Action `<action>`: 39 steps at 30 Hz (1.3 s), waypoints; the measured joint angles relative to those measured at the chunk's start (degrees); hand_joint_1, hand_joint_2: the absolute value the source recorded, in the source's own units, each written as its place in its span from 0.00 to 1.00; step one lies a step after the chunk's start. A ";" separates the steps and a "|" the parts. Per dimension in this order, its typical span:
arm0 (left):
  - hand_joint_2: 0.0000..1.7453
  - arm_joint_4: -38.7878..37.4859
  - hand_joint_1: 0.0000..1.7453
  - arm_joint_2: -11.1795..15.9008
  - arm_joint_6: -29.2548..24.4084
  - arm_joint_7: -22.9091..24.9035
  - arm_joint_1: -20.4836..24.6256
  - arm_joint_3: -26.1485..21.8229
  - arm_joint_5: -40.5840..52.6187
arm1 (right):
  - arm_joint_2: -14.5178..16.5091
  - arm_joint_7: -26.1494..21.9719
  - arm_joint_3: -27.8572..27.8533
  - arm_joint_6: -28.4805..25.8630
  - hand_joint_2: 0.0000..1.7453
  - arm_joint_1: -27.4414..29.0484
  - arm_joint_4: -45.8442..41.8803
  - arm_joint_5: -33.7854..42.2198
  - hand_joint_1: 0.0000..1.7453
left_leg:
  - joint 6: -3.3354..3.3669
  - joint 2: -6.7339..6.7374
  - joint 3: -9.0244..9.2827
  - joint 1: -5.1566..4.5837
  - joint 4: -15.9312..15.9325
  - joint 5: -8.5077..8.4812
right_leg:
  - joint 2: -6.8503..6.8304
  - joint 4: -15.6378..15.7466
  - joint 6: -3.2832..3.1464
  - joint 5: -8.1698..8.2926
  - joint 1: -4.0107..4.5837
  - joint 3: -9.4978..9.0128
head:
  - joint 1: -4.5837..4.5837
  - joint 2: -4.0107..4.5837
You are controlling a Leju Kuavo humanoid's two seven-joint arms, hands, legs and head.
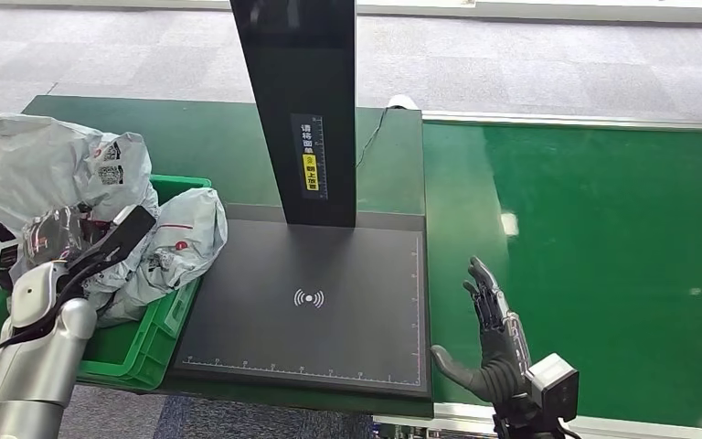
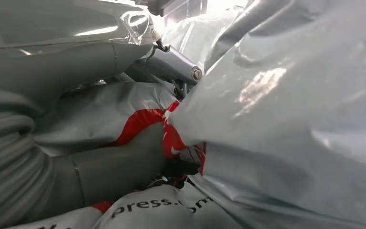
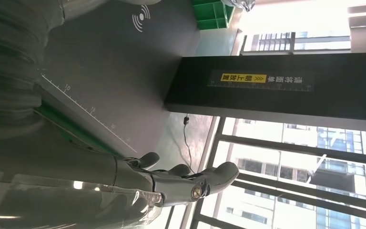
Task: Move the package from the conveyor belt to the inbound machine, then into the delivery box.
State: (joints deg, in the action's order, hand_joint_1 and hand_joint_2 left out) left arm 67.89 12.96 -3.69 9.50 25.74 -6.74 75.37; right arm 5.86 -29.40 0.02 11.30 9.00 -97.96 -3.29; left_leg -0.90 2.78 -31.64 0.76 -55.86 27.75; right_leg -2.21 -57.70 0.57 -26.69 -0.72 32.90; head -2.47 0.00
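Left hand (image 1: pixel 73 240) sat buried among grey packages (image 1: pixel 169 242) heaped in the green box (image 1: pixel 151 343); could not tell whether its fingers gripped one. Right hand (image 1: pixel 489 343) hovered empty over the belt (image 1: pixel 603 256), fingers spread, beside the scanner plate (image 1: pixel 329 293).

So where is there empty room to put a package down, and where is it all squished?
The dark scanner pad is bare between the green crate and the conveyor belt, in front of the black post. The belt is bare too, beyond the right hand. The crate is crowded: grey packages heap over its rim around the left hand.
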 joint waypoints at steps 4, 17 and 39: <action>1.00 5.03 1.00 -1.51 0.80 -1.74 -3.09 0.43 -0.25 | -0.01 -0.01 -0.01 -0.22 1.00 -0.08 0.00 0.17 0.00 | 0.01 0.00 -0.02 -0.02 -0.01 0.01 | 0.00 0.00 0.01 -0.01 -0.02 0.00 | 0.01 0.00; 1.00 25.33 1.00 -3.39 2.45 -2.54 -12.91 8.05 -0.87 | -0.07 -0.44 -0.10 -0.96 1.00 -0.15 0.16 0.55 0.00 | 0.04 -0.06 -0.12 -0.03 -0.01 0.08 | -0.03 0.03 0.04 -0.03 -0.03 0.08 | 0.00 0.00; 1.00 21.10 0.00 -3.07 -2.36 -2.77 -9.70 6.68 -4.49 | -0.05 -0.42 -0.17 -0.77 1.00 0.03 0.31 0.73 0.00 | 0.04 -0.04 -0.10 -0.03 -0.01 0.07 | -0.02 0.03 0.04 -0.03 -0.03 0.06 | 0.01 0.00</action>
State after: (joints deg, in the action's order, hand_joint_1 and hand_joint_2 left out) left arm 88.99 9.88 -6.05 6.74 16.04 -0.06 70.88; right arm 5.80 -29.81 -0.15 10.53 9.03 -97.66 -2.56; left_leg -0.86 2.74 -31.74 0.73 -55.86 27.82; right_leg -2.24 -57.66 0.61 -26.72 -0.75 32.97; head -2.46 0.00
